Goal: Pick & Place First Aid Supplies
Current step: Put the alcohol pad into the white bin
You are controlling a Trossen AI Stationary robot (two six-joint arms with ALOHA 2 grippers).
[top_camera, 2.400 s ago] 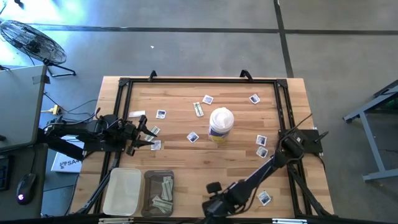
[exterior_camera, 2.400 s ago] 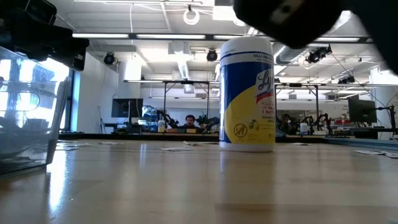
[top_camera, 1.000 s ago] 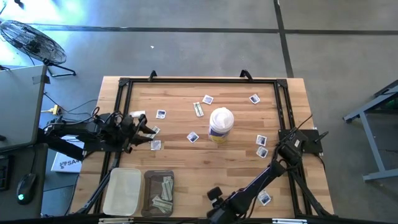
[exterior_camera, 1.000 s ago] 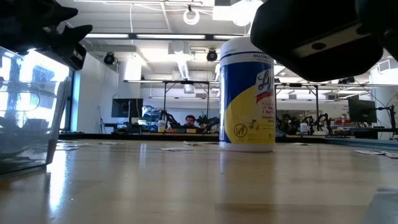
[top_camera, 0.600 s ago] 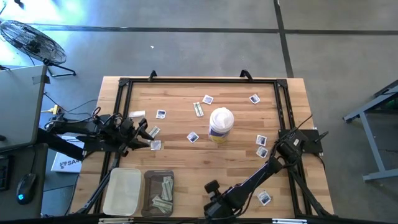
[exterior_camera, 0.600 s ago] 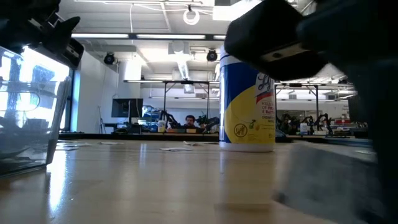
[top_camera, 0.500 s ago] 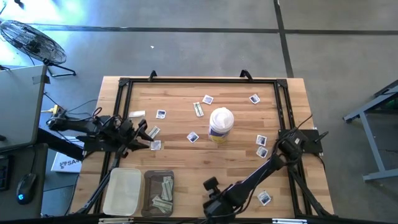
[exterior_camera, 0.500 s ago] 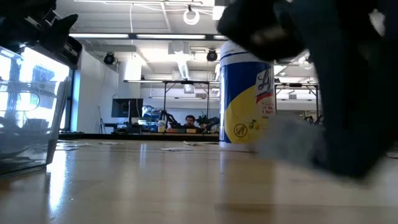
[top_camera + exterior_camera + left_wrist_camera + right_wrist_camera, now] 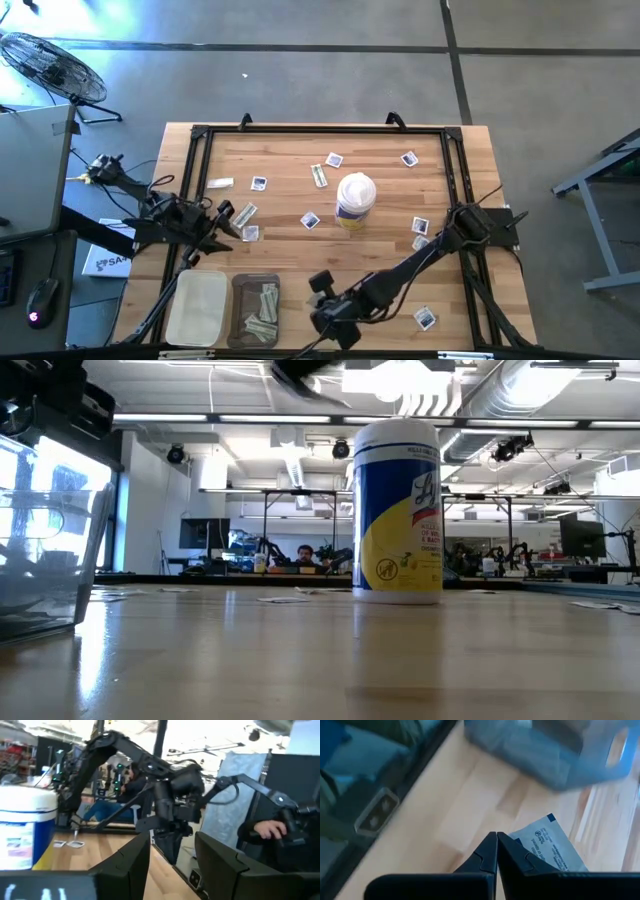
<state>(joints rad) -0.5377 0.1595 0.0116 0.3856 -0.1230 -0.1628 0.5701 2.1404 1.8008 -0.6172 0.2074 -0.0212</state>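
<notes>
High view: the right gripper (image 9: 335, 318), at six o'clock on the pale wooden surface (image 9: 380, 260), has jaws closed on a square white blue-printed packet (image 9: 551, 851), beside a grey-brown tray (image 9: 256, 310) holding pale strips. The left gripper (image 9: 228, 222), at nine o'clock, has jaws open. Right wrist view: packet between closed tips

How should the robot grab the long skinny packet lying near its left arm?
From straight above, probably: the strip lies flat on the table, so no side offers a hold. Pinch across its narrow width near the middle, grip turned to its slant, clear of the square packet nearby.
</notes>
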